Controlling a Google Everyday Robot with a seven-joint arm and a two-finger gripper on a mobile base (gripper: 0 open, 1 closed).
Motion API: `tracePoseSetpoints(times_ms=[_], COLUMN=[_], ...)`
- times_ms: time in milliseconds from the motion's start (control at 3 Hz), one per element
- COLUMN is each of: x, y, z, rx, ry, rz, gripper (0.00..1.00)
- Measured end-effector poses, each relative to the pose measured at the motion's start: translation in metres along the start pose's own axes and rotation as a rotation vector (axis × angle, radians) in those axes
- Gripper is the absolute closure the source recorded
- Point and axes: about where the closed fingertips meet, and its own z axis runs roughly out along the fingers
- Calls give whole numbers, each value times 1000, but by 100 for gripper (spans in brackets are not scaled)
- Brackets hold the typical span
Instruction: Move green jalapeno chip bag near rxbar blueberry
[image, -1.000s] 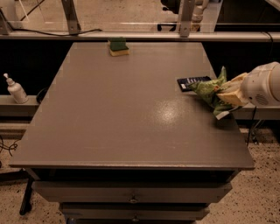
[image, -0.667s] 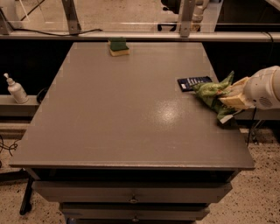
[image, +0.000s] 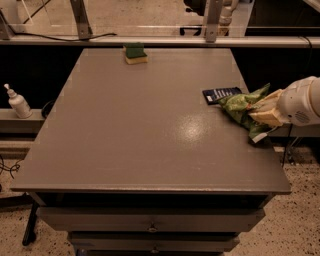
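Green jalapeno chip bag (image: 239, 106) lies crumpled at the right edge of the counter (image: 150, 130), just beside rxbar blueberry (image: 221, 93), maybe touching. The end effector (image: 264, 113) is letting go of the bag's right end. Placement looks basically done; finishing the release and retreat are left. No containers on top; drawers (image: 150, 220) below are shut, contents hidden.

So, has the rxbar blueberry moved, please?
No; the rxbar blueberry keeps its spot by the table's right edge. The tool is letting go of the green jalapeno chip bag beside it.
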Motion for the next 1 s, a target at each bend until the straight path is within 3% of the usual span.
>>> tracePoseSetpoints(times_ms=[333,667,1000], x=[-4,-4,-17], y=[7,7,15], z=[14,14,22], rx=[-48,-48,-93], ry=[-15,-15,-32], rz=[-21,-21,-55], gripper=[13,0,0])
